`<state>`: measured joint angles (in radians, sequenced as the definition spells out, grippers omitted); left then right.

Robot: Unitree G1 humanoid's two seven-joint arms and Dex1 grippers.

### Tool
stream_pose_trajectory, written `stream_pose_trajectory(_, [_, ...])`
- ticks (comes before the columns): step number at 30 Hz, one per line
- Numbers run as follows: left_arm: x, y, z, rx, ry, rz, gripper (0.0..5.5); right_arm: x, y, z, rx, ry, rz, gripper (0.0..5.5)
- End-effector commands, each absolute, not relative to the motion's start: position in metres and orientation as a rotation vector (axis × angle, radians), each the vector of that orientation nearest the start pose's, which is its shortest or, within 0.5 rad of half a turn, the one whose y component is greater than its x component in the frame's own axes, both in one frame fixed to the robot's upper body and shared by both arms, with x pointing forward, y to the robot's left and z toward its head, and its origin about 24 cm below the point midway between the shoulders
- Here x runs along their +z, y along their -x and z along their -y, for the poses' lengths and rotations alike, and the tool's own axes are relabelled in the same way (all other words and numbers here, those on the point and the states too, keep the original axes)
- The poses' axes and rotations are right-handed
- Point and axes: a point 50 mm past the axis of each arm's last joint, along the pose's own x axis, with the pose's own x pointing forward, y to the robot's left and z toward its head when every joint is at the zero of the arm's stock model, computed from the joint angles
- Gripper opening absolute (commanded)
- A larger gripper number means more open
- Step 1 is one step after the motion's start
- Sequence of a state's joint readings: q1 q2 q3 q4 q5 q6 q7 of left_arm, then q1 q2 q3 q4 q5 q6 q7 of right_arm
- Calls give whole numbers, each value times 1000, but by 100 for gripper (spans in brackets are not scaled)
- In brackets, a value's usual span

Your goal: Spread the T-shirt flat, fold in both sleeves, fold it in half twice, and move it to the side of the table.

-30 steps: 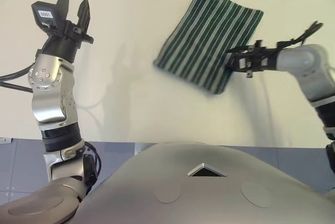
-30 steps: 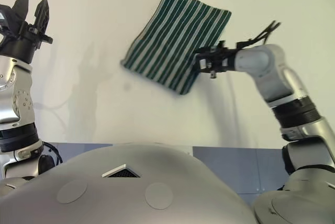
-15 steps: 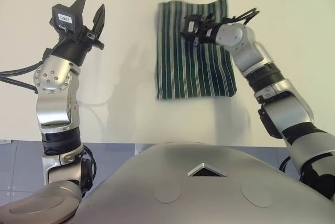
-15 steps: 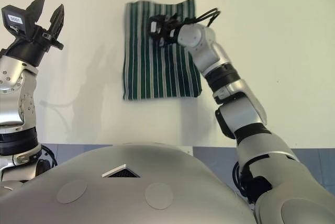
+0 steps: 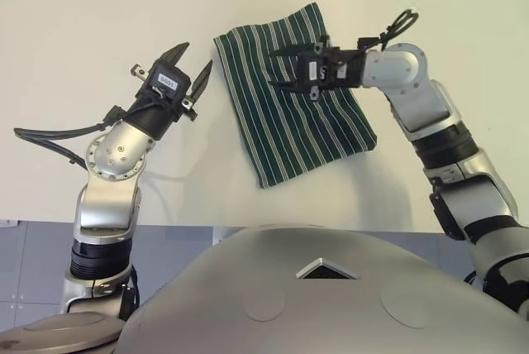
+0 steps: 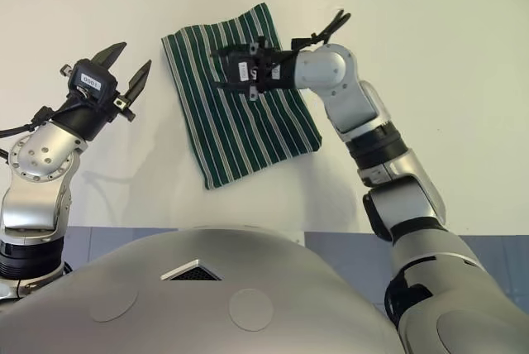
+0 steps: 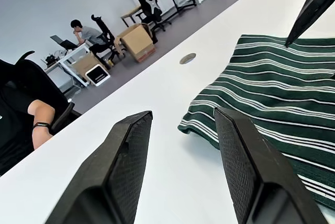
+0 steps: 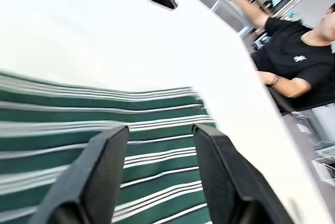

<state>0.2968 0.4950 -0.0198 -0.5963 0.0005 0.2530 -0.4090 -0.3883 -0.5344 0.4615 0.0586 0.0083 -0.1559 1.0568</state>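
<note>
Left pincer (image 5: 192,60) and right pincer (image 5: 279,69) both gape, pointing inward.

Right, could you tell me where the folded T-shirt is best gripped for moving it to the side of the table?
I would pinch the T-shirt at its edge facing the right arm, coming in low from that side with the open right gripper. It lies nearly flat on the table with only slight ripples, so one finger probably must slide under the layers.
</note>
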Motion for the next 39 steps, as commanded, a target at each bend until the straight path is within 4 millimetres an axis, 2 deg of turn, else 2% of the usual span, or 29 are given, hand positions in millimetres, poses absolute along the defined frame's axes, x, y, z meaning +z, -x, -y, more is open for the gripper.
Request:
stream_pose_trajectory(1, [100,-167,-182,-570,-448,-59,217,76,-236,128,1667,771,-99,226])
stream_pose_trajectory(4, [104,-155,-183,-653,-485,-66,217,48,-222,120,1679,866,-174,226])
stream_pose_trajectory(7, [93,-138,-182,-852,-666,-135,217,30,-198,109,1691,862,-223,226])
stream_pose_trajectory(11, [68,-117,-194,-1048,-903,-230,217,45,-203,101,1638,697,-226,226])
stream_pose_trajectory(13, [63,-108,-196,-1122,-955,-244,217,59,-208,96,1609,560,-204,226])
stream_pose_trajectory(14, [63,-104,-197,-1168,-975,-250,236,67,-213,98,1580,519,-188,226])
stream_pose_trajectory(16, [62,-96,-196,-1239,-1013,-252,270,82,-224,111,1540,512,-161,226])
stream_pose_trajectory(18, [59,-91,-186,-1265,-1001,-209,300,98,-238,143,1520,641,-142,226])
stream_pose_trajectory(20, [55,-91,-175,-1258,-1060,-111,338,109,-245,179,1537,817,-148,226])
stream_pose_trajectory(24, [46,-89,-158,-1307,-1151,16,359,105,-247,223,1570,1016,-204,226])
stream_pose_trajectory(28, [31,-87,-147,-1366,-1180,45,359,94,-241,230,1618,1051,-188,226])
stream_pose_trajectory(32, [17,-85,-150,-1393,-1165,14,288,84,-223,237,1730,1177,-89,226])
stream_pose_trajectory(36, [8,-85,-154,-1401,-1126,-20,211,70,-208,233,1809,1205,41,226])
stream_pose_trajectory(39, [0,-80,-156,-1422,-1097,-48,142,61,-200,222,1843,1193,128,226])
